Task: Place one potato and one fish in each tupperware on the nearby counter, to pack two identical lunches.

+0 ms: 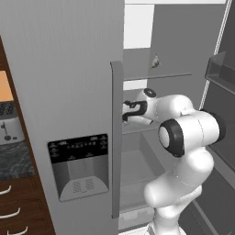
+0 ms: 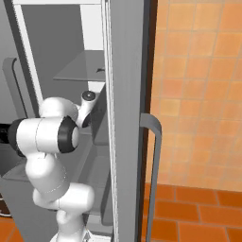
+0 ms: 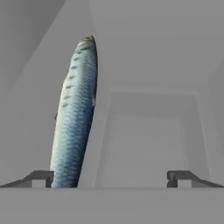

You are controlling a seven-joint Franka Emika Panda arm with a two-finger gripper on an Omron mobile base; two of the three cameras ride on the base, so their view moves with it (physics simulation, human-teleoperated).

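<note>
Inside the open fridge (image 1: 69, 92), the end effector (image 3: 109, 177) is hovering wide open and empty, a fish (image 3: 74, 113) lying between the fingertips, close to one of them; it needs no shifting sideways to straddle the fish before closing.

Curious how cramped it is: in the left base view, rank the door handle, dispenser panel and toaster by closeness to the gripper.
1. Door handle, right beside the gripper.
2. Dispenser panel, lower left of the handle.
3. Toaster, far left on the counter.
</note>
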